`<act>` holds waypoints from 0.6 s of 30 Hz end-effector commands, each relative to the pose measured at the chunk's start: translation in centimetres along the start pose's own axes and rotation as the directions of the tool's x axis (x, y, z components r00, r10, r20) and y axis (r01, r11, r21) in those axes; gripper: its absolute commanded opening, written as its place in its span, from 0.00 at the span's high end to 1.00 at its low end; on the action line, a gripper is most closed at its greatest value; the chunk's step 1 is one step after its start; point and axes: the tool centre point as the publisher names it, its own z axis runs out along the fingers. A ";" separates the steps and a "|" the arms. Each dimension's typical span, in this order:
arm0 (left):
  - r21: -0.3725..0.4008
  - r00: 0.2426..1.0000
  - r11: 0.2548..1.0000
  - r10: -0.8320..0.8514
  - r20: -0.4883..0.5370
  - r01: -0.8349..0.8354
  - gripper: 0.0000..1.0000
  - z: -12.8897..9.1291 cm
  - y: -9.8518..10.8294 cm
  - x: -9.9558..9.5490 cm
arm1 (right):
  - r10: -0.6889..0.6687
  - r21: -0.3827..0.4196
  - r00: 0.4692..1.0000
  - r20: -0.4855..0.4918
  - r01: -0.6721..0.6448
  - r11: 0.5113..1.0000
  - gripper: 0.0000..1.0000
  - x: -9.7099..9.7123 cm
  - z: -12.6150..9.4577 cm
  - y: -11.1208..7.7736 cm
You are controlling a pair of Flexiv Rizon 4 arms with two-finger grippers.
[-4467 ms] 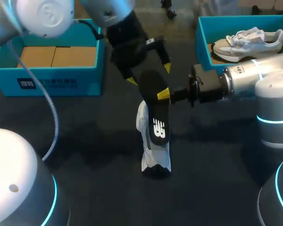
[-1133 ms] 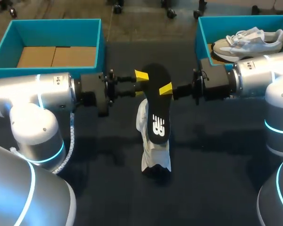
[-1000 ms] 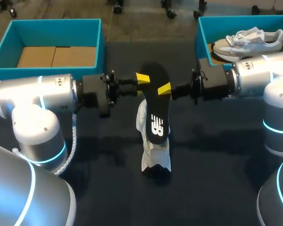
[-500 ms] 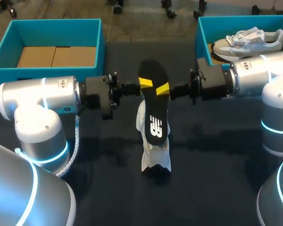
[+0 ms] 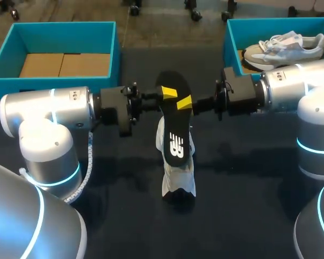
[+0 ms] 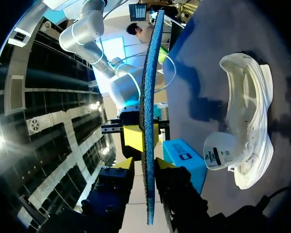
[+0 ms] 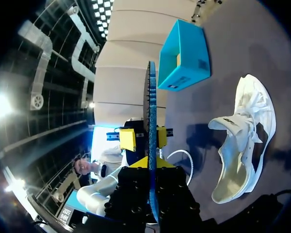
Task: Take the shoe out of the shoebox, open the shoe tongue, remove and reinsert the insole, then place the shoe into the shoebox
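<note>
A black insole (image 5: 173, 127) is held flat over a white shoe (image 5: 176, 171) that lies on the dark table. My right gripper (image 5: 184, 101) comes in from the right and is shut on the insole's upper part. From the left, my left gripper (image 5: 168, 92) straddles the same upper part. In the left wrist view the insole (image 6: 147, 145) stands edge-on between the left gripper (image 6: 145, 165) fingers, with a gap on one side, so it is open. The right wrist view shows the right gripper (image 7: 152, 170) clamped on the insole (image 7: 151, 121), with the shoe (image 7: 242, 141) below.
A teal box (image 5: 233, 40) at the back right holds a second pale shoe (image 5: 283, 47). Another teal box (image 5: 59, 86) with a cardboard floor stands at the back left. Both arms stretch across the middle of the table, meeting above the shoe.
My left gripper slid right onto the insole's top and partly closed around it. The insole, still in the right gripper, shifted slightly left and up.
</note>
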 end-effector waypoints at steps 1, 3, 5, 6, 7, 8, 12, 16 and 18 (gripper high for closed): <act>0.003 1.000 1.000 0.002 0.000 -0.002 0.75 0.3 -0.1 0.1 | 0.000 0.005 1.000 0.003 0.000 1.000 1.00 0.1 0.1 0.2; 0.007 1.000 1.000 0.002 0.000 -0.002 0.76 0.5 -0.2 0.1 | 0.000 0.006 1.000 0.003 0.000 1.000 1.00 0.1 0.2 0.2; 0.011 1.000 1.000 0.002 0.000 -0.002 0.77 0.6 -0.3 0.1 | 0.000 0.005 1.000 0.002 0.000 1.000 1.00 0.1 0.2 0.2; 0.013 1.000 1.000 0.001 -0.001 -0.001 0.78 0.7 -0.4 0.1 | 0.000 0.004 1.000 0.002 0.000 1.000 1.00 0.1 0.2 0.2; 0.014 1.000 1.000 0.001 -0.001 -0.001 0.80 0.7 -0.4 0.1 | 0.000 0.003 1.000 0.001 0.000 1.000 1.00 0.1 0.2 0.2; 0.015 1.000 1.000 -0.001 -0.002 0.001 0.85 0.7 -0.4 0.2 | 0.001 0.002 1.000 0.001 -0.001 1.000 1.00 0.1 0.2 0.2; 0.004 1.000 1.000 -0.012 -0.008 0.012 1.00 0.6 -0.3 0.4 | 0.002 -0.003 1.000 -0.001 -0.002 1.000 1.00 0.0 0.2 0.2; -0.003 1.000 1.000 -0.016 -0.014 0.016 1.00 0.5 -0.2 0.6 | 0.004 -0.003 1.000 -0.002 -0.004 1.000 1.00 -0.1 0.1 0.2; -0.004 1.000 1.000 -0.018 -0.014 0.018 1.00 0.5 -0.1 0.6 | 0.005 -0.003 1.000 -0.003 -0.005 1.000 1.00 -0.1 0.1 0.2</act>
